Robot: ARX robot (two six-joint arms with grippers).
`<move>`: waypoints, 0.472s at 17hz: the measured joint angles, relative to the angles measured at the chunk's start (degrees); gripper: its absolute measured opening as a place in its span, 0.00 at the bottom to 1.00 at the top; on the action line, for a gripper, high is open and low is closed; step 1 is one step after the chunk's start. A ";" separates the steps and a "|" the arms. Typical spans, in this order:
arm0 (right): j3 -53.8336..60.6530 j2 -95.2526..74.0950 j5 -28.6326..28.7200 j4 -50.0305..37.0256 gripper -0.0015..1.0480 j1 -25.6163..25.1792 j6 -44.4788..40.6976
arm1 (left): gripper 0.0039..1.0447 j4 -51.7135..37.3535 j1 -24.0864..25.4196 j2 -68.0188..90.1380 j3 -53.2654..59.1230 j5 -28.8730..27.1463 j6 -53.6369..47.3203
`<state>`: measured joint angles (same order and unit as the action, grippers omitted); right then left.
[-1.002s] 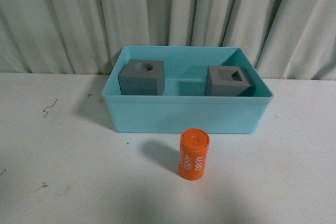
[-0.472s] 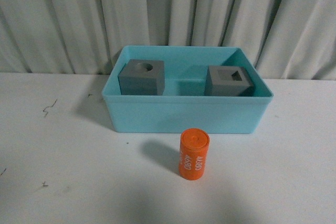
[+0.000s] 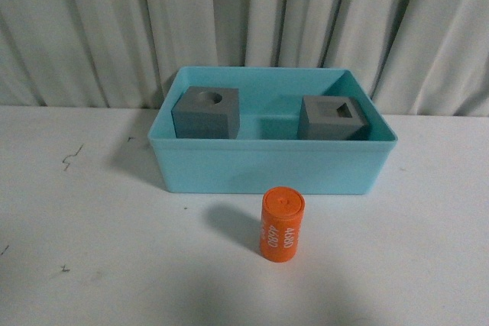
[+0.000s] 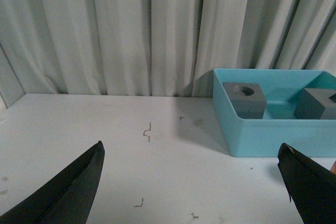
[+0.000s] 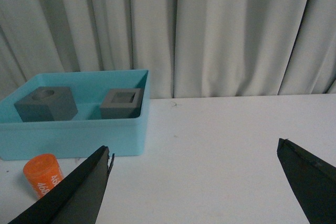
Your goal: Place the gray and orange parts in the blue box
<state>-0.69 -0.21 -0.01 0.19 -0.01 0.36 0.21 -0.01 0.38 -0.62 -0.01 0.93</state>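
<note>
1. The gray cube with the round hole (image 3: pixel 205 112) and the gray cube with the square hole (image 3: pixel 334 118) sit inside the blue box (image 3: pixel 267 166). That is where they belong, so those two look done.
2. The orange cylinder (image 3: pixel 281 225) stands up on the bench (image 3: pixel 107 250), just in front of the blue box and not touching it. I think it is the only part left out.
3. The left jaws are spread wide with nothing between them. The right jaws are spread wide and empty too. Both hang back from the blue box — the left still, the right starting to move.
4. Since a second ago, the left jaws have opened. The cubes, the box and the cylinder are in the same spots.
</note>
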 joint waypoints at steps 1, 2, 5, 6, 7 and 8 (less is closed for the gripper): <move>0.00 0.00 0.00 0.00 0.94 0.00 0.00 | 0.93 0.00 0.00 0.00 0.02 0.00 0.02; -0.28 -0.37 -0.55 1.79 0.94 0.07 0.37 | 0.94 0.00 0.00 0.00 0.00 0.00 0.00; -15.69 -30.97 0.17 7.80 0.94 -4.63 6.56 | 0.94 0.00 0.00 0.00 0.02 -0.04 0.02; -19.96 -37.29 3.45 2.80 0.94 -4.42 5.66 | 0.94 0.00 0.00 0.00 0.00 0.02 0.02; -24.90 -44.17 6.80 -2.56 0.94 -3.58 3.69 | 0.94 0.00 0.00 0.00 0.00 0.00 0.02; -27.47 -48.28 8.70 -5.05 0.94 -2.64 2.38 | 0.94 -0.02 0.00 0.00 0.02 0.00 0.02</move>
<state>-28.16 -48.49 8.69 -4.86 -2.66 2.74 0.19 -0.01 0.38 -0.60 -0.01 0.95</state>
